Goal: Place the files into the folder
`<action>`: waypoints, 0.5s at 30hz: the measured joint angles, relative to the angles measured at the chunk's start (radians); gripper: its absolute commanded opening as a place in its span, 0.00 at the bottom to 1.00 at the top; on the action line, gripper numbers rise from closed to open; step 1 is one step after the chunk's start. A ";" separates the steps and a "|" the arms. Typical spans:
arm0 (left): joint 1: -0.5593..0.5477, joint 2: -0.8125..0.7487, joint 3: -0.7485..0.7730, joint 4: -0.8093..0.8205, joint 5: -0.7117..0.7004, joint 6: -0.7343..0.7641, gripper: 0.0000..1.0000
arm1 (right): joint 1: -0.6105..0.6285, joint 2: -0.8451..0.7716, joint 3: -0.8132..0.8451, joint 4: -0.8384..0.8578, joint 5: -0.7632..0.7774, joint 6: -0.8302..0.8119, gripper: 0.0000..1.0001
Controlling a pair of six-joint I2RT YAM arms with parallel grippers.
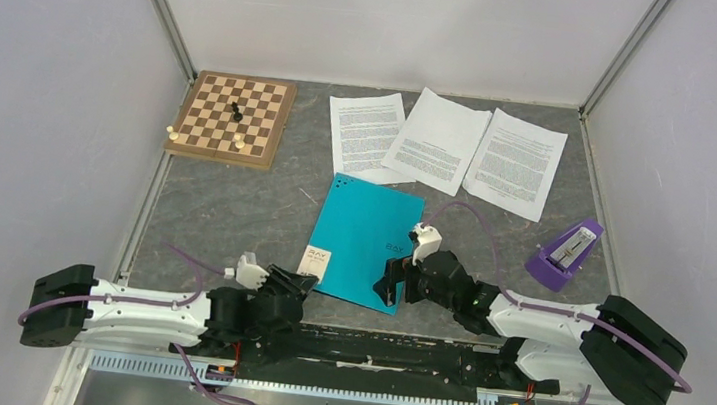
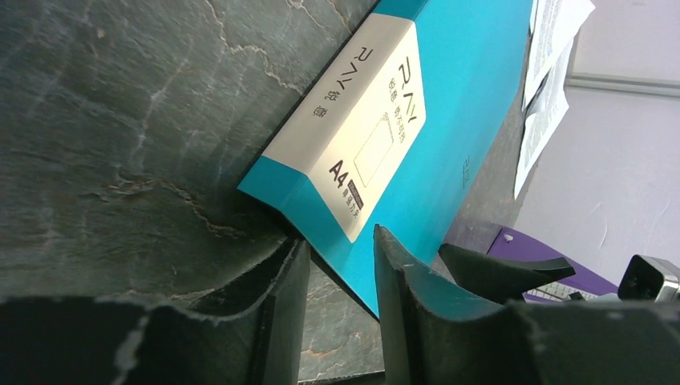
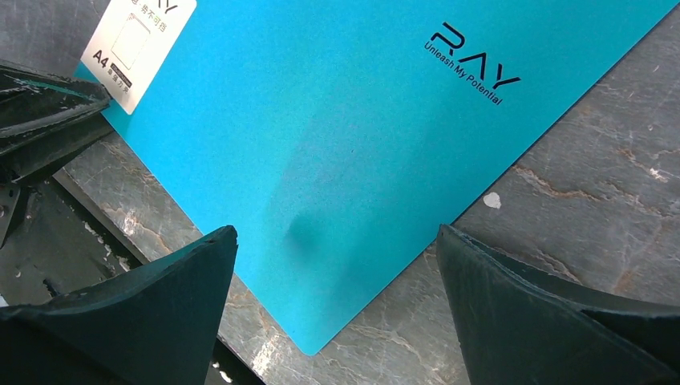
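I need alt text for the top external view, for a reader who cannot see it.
A closed teal folder lies on the grey table, with the left gripper and the right gripper at its near edge. Three printed sheets lie beyond it, a chessboard at far left.

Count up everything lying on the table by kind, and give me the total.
Paper sheets: 3
Folder: 1
Chessboard: 1
Chess pieces: 3
Purple metronome: 1
Total: 9
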 measured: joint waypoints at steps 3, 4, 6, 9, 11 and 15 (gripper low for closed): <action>0.000 0.000 -0.013 0.017 -0.005 0.000 0.28 | 0.000 0.000 0.001 0.000 -0.001 0.000 0.98; 0.000 -0.001 -0.018 0.020 -0.006 0.000 0.26 | 0.000 0.000 0.002 -0.002 -0.001 0.000 0.98; 0.000 -0.004 -0.026 0.025 -0.008 0.000 0.21 | 0.000 -0.001 0.004 -0.007 -0.001 0.000 0.98; 0.000 -0.006 -0.031 0.041 -0.011 -0.001 0.06 | 0.000 -0.019 0.005 -0.035 0.001 0.000 0.98; 0.000 -0.010 -0.032 0.048 -0.016 -0.003 0.02 | 0.000 -0.035 0.005 -0.062 0.004 0.001 0.98; 0.000 -0.023 -0.033 0.072 -0.021 -0.003 0.02 | 0.000 -0.067 0.008 -0.116 0.019 0.011 0.99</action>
